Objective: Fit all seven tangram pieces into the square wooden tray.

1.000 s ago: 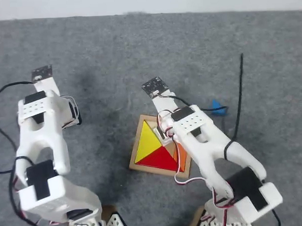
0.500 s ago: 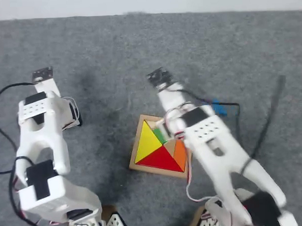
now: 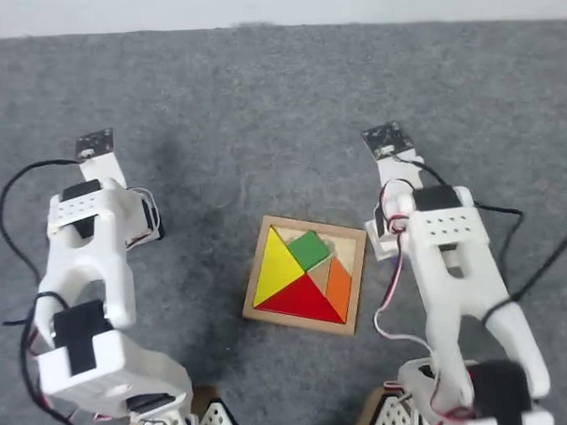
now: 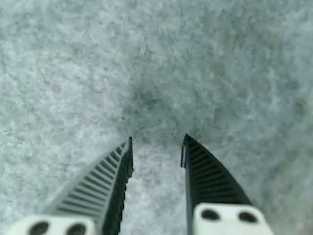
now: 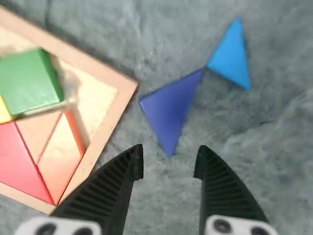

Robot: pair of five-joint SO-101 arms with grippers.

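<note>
In square wooden tray point(image 3: 317, 224), centre of grey surface point(image 3: 213, 112), 5 pieces flat: yellow triangle point(image 3: 276, 266), red triangle point(image 3: 301, 298), green square point(image 3: 309, 250), orange parallelogram, small plain-wood triangle. Outside tray, on surface just beside its rim, 2 pieces: dark blue triangle point(image 5: 171, 110), light blue triangle point(image 5: 231, 54), tips touching. Left jaws: partly open, holding nothing, over bare surface well apart from tray. Right jaws: partly open, holding nothing, beside tray rim, near dark blue triangle's tip.
</note>
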